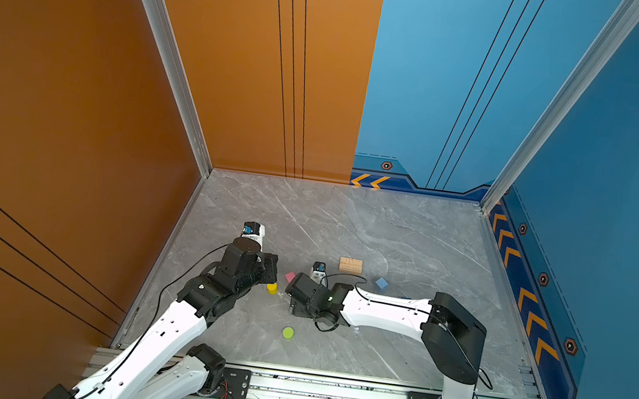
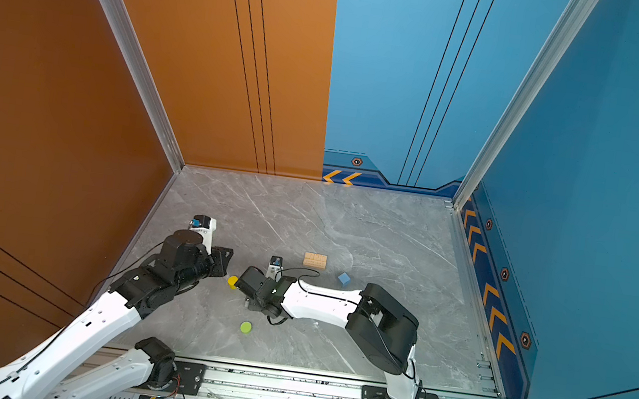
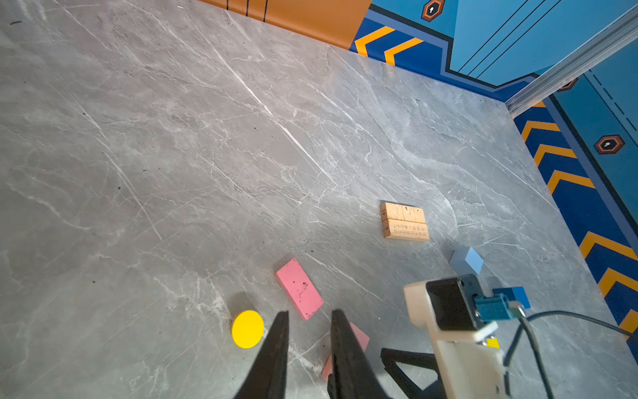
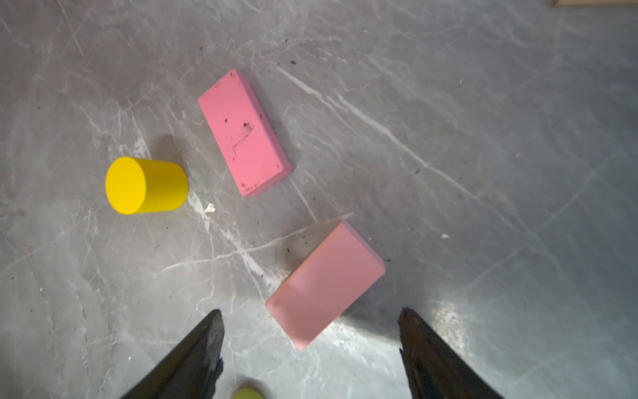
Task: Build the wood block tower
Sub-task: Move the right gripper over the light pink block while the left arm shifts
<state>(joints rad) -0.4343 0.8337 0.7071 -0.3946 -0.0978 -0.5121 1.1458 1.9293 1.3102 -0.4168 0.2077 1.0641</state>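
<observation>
Nothing is yet stacked. The two tan planks [image 3: 404, 221] are seen lying flat and touching along their long edges, in the lower half of both top views, just right of centre. They are judged to be the base of the tower, and nothing rests on them. The light-blue cube [image 1: 381, 283] is found just to their lower right. The dark-blue cube [image 3: 518, 296] lies near it, partly hidden by the right arm's camera mount [image 3: 448, 311], past which a scrap of the yellow brick [image 3: 493, 343] also shows. The lime-green cylinder [image 1: 288, 332] stands alone at the lower centre of the top views.

The two pink bars lie flat between the arms, apart and at different angles. The scuffed bar [image 4: 243, 133] is beside the upright yellow cylinder [image 4: 145, 185], and the cleaner bar [image 4: 324, 285] is nearer the right gripper [image 4: 310, 311]. That gripper's fingers [image 4: 207, 345] are spread wide, with a corner of the cleaner bar showing between them; nothing is gripped. The left gripper [image 3: 309, 312] is parted only narrowly and is empty.

The bars are judged light, rigid and safe under a firm pinch, though the smooth paint may be somewhat slippery. A hold is best taken across the short width, on the long side faces near the middle, so that the bar hangs level. Since the cleaner bar lies askew to the fingers, a turn of the wrist is likely needed first. The cylinders may be expected to roll if knocked over.
</observation>
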